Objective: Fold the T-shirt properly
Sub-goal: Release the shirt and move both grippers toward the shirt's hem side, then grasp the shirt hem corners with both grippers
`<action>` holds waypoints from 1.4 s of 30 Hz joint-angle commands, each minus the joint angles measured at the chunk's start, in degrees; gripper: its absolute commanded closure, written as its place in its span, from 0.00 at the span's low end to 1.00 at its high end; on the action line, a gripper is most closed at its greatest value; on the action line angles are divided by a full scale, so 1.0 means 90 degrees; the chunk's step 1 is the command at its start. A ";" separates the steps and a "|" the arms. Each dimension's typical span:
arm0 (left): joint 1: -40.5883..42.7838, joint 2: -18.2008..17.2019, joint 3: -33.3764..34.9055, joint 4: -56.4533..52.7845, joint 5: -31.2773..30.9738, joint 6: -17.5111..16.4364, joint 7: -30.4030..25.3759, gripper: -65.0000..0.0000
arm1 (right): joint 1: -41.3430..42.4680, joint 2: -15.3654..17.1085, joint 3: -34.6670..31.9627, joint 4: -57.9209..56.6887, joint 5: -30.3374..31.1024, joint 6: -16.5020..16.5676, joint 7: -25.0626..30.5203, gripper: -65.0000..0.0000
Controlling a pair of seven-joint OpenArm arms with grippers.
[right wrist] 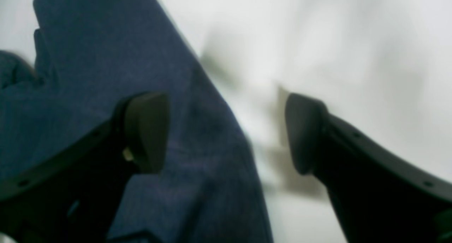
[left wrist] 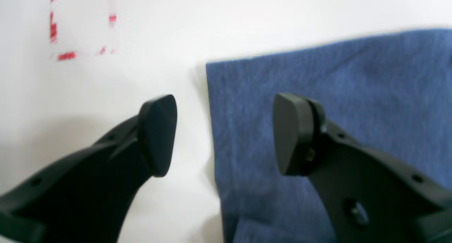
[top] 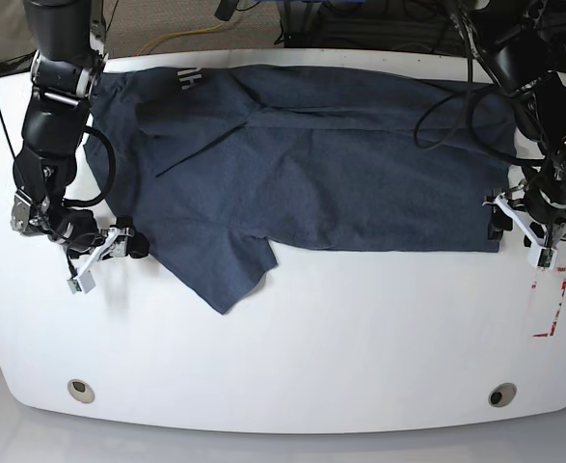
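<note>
The T-shirt (top: 311, 164) lies spread across the far half of the white table (top: 292, 357) (near half bare). The left tool (left wrist: 224, 135) stands wide astride its hem corner. The right tool (right wrist: 226, 133) gapes wide over the opposite edge, holding nothing.

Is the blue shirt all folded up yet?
Not yet. The T-shirt lies mostly spread on the table, one sleeve sticking out.

The T-shirt (top: 311, 164) lies spread across the far half of the table (top: 292, 357). The left gripper (top: 517, 227) straddles its hem corner, the right gripper (top: 109, 253) its opposite edge. Tape marks (top: 550, 304) lie nearer, beside the left gripper.
</note>
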State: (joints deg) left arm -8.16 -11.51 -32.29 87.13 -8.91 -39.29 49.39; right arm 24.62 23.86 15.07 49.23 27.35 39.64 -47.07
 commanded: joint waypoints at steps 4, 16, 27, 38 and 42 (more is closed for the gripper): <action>-0.0280 -0.0123 0.0047 -0.0329 -0.0109 0.0072 -0.0393 0.39 | 0.0444 0.0128 -0.0693 -0.0601 0.0140 0.0040 0.0898 0.25; -0.0661 -0.0133 0.0047 -0.0583 0.0438 0.0356 -0.0393 0.37 | 0.0385 -0.0331 -0.1250 -0.0689 0.0140 0.0040 0.1093 0.25; -0.1032 -0.0143 0.0047 -0.1559 0.0496 0.0629 -0.0413 0.29 | 0.0327 -0.0438 -0.1259 -0.0689 0.0140 0.0040 0.1113 0.90; -0.1169 -0.0299 0.0331 -0.2653 0.0496 0.0649 -0.1136 0.29 | 0.0307 -0.0448 -0.1259 -0.0689 0.0140 0.0040 0.1113 0.93; -0.1149 -0.0338 0.0467 -0.2888 0.0487 0.0649 -0.1399 0.29 | 0.0307 -0.0448 -0.1259 -0.0689 0.0140 0.0040 0.1113 0.93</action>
State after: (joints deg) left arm -17.12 -13.39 -28.21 61.12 -3.68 -33.43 38.76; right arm 26.13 19.20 3.68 42.52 28.71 39.92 -37.08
